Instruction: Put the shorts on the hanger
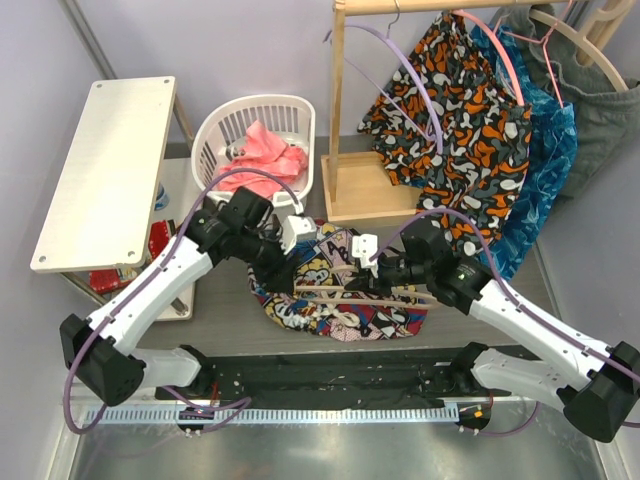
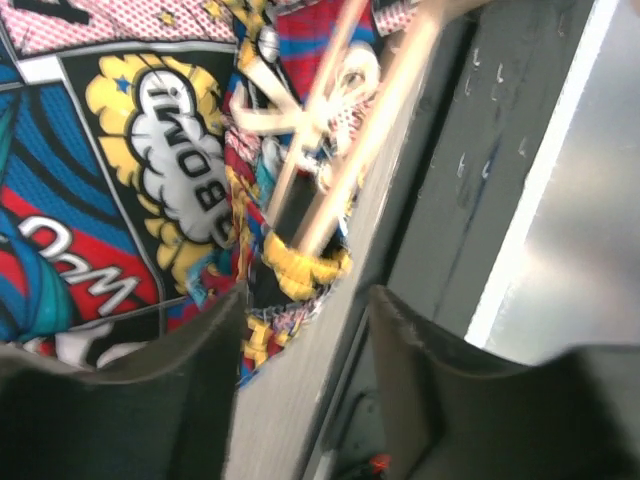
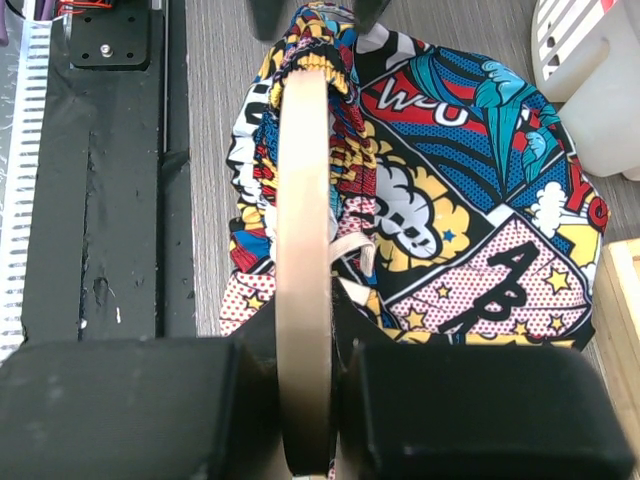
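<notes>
The comic-print shorts (image 1: 335, 305) lie crumpled on the grey table between both arms. They also show in the left wrist view (image 2: 110, 170) and the right wrist view (image 3: 470, 200). The beige wooden hanger (image 1: 385, 294) lies across them, its far end pushed into the waistband. My right gripper (image 3: 305, 345) is shut on the hanger's curved arm (image 3: 303, 220); it sits over the shorts in the top view (image 1: 360, 280). My left gripper (image 2: 305, 335) is open and empty above the shorts, beside the hanger's end (image 2: 375, 130); in the top view (image 1: 285, 268) it is at the shorts' left.
A white basket (image 1: 215, 135) holding pink cloth stands behind. A wooden rack (image 1: 340, 120) at back right carries an orange-black garment (image 1: 465, 120), a blue one and thin lilac and pink hangers. A white shelf (image 1: 110, 170) stands at the left. A black strip (image 1: 330, 375) lines the front edge.
</notes>
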Robot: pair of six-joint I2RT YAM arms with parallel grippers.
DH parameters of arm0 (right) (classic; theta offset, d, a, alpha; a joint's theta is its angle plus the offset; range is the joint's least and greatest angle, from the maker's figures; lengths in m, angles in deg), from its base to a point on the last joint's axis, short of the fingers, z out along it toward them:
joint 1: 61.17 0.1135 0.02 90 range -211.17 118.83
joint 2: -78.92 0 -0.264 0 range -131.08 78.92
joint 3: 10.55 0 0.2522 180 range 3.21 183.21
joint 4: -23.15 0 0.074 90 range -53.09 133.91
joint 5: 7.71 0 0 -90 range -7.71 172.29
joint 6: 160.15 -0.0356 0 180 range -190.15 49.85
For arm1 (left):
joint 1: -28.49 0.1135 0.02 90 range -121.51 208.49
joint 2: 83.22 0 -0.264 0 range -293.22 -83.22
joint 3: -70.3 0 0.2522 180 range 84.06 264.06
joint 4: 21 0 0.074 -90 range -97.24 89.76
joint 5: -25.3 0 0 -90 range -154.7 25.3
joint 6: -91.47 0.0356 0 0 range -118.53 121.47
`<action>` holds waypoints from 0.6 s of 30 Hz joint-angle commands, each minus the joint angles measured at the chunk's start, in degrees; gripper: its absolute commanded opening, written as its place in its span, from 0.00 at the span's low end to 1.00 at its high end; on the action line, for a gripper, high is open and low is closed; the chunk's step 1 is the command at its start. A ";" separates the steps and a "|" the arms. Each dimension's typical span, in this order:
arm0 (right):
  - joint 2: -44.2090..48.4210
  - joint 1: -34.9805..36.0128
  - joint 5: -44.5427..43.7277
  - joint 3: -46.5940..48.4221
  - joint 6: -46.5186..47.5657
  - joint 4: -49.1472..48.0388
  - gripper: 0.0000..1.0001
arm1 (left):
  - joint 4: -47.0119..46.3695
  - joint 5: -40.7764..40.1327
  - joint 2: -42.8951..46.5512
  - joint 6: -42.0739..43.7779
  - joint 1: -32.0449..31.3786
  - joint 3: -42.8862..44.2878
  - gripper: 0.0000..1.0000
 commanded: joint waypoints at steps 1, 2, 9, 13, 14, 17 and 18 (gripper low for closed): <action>1.64 0.32 1.39 0.13 1.47 -4.72 0.01 | 12.38 -1.04 4.57 17.03 0.02 1.69 0.65; 1.73 0.32 1.65 0.30 1.65 -4.63 0.01 | 11.07 -1.83 5.46 17.48 0.02 0.72 0.67; 1.20 0.23 3.58 2.41 2.44 -4.37 0.01 | -4.75 -2.97 9.25 17.40 -2.17 -7.28 0.85; 1.82 0.23 4.37 3.90 4.02 -3.67 0.01 | -11.95 -2.46 8.37 17.49 -3.84 -11.14 0.84; 1.99 0.32 4.46 4.52 4.37 -3.49 0.01 | -14.06 -1.67 7.85 17.40 -4.02 -12.55 0.83; 2.26 0.32 4.72 5.83 4.98 -2.09 0.01 | -14.61 -1.66 5.66 18.37 -6.21 -13.52 0.69; 2.52 0.23 4.90 6.01 4.99 -1.82 0.01 | -14.96 -1.92 5.03 18.11 -6.65 -13.53 0.61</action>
